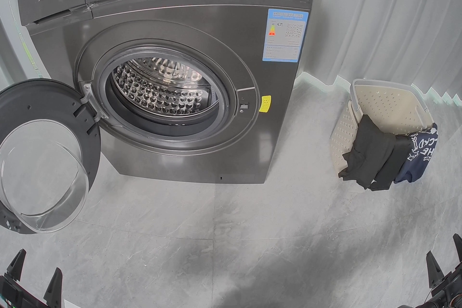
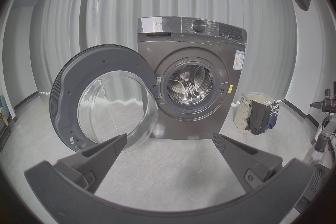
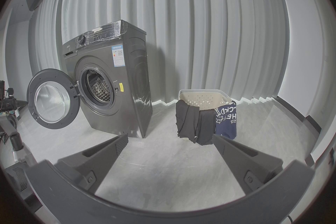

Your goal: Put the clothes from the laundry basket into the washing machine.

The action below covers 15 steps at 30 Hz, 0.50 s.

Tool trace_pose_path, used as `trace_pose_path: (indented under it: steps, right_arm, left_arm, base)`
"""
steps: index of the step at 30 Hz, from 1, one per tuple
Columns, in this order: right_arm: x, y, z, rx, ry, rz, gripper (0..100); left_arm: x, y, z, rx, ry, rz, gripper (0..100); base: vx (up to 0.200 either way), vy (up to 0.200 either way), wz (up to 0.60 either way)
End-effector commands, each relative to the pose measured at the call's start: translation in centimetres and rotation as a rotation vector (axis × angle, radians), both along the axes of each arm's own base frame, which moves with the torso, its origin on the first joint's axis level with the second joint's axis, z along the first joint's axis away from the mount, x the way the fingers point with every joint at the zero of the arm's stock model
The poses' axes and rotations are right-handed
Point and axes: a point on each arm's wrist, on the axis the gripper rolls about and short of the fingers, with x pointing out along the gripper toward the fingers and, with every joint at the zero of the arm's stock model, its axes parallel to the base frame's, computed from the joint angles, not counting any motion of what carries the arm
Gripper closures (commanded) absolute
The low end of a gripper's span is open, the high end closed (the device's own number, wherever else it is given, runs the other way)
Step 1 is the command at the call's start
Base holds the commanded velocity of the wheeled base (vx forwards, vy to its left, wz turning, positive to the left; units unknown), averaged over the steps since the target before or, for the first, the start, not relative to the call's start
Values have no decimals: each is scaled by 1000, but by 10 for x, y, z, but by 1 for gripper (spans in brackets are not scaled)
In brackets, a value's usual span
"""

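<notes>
A grey front-loading washing machine (image 1: 183, 58) stands ahead with its round door (image 1: 43, 155) swung wide to the left; the steel drum (image 1: 161, 83) looks bare inside. To its right a cream laundry basket (image 1: 390, 104) sits on the floor with black clothes (image 1: 368, 152) and a navy printed shirt (image 1: 418, 155) hanging over its front rim. My left gripper (image 1: 34, 273) is open low at the front left, far from the machine. My right gripper (image 1: 445, 258) is open low at the front right, well short of the basket (image 3: 204, 97).
Pale grey tiled floor (image 1: 231, 227) stretches between me and the machine. White curtains (image 1: 394, 6) hang behind. The open door juts out over the floor on the left. A stand with equipment (image 2: 325, 119) is off to one side.
</notes>
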Motion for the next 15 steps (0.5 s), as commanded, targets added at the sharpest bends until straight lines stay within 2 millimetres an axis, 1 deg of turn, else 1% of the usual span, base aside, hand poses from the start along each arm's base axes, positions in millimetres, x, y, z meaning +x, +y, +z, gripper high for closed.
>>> trace_pose_path:
  steps: [1,14,15]
  right_arm:
    - [0,0,-5,0,3,1,0]
    - [0,0,-5,0,3,1,0]
    - [0,0,-5,0,3,1,0]
  left_arm:
    - [0,0,-5,0,-2,0,0]
    - [0,0,-5,0,-2,0,0]
    - [0,0,-5,0,-2,0,0]
  base:
    - [0,-200,0]
    - [0,-200,0]
    - [0,0,0]
